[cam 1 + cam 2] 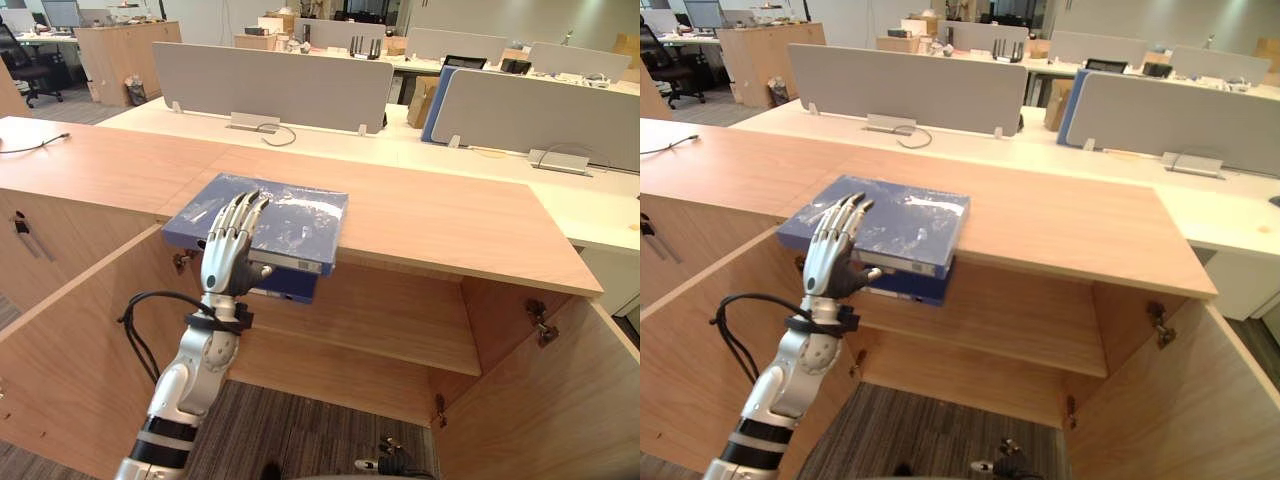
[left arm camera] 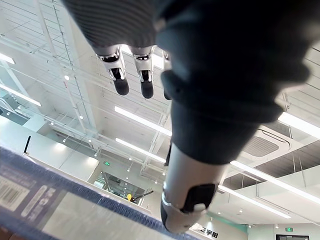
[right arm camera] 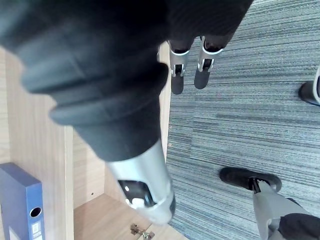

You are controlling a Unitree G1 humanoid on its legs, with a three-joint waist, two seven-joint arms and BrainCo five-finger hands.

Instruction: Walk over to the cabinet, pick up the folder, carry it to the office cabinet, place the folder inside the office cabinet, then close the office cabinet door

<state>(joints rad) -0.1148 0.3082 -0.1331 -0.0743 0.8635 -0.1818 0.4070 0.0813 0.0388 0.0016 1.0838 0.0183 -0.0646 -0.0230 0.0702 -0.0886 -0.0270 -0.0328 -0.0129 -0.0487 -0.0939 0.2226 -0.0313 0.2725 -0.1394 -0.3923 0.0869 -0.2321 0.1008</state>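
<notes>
Left eye view shows the blue folder (image 1: 290,215) lying flat on the cabinet top (image 1: 450,220), overhanging its front edge above the shelf (image 1: 400,320). The left hand (image 1: 228,245) holds straight, open fingers tilted up at the folder's front edge. Left wrist view catches a barcode label (image 2: 12,192) on the folder, its print unreadable. The right hand (image 3: 145,195) hangs over the carpet (image 3: 240,100), fingers loose and empty.
</notes>
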